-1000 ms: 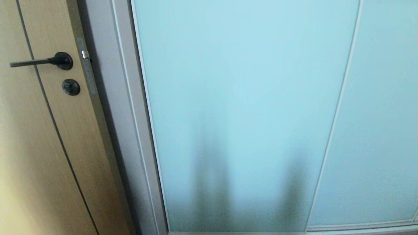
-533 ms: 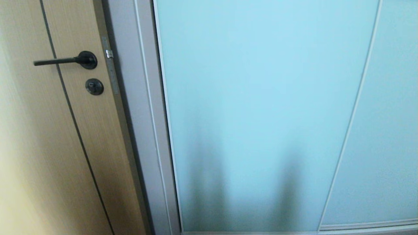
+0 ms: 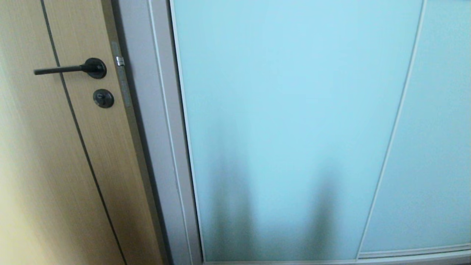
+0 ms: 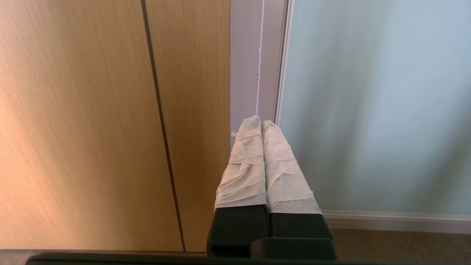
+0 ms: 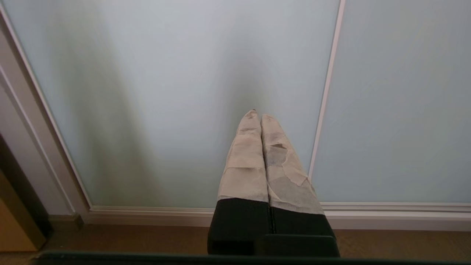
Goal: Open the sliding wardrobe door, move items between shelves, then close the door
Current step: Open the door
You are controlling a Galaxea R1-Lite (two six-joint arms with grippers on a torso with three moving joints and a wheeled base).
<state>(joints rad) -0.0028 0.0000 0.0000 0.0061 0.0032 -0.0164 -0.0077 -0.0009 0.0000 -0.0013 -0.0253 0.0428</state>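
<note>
Sliding wardrobe door (image 3: 294,129) closed, shelves hidden behind frosted glass; left gripper (image 4: 261,121), right gripper (image 5: 257,115) pinched together, empty

A brown wooden floor (image 5: 404,243) runs below my fingers. The wardrobe's pale bottom rail (image 5: 397,211) sits directly on it, with the wooden door (image 4: 92,129) beside that rail.

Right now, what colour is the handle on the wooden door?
Black. The handle shows best in the head view, sticking out sideways on the wooden door.
</note>
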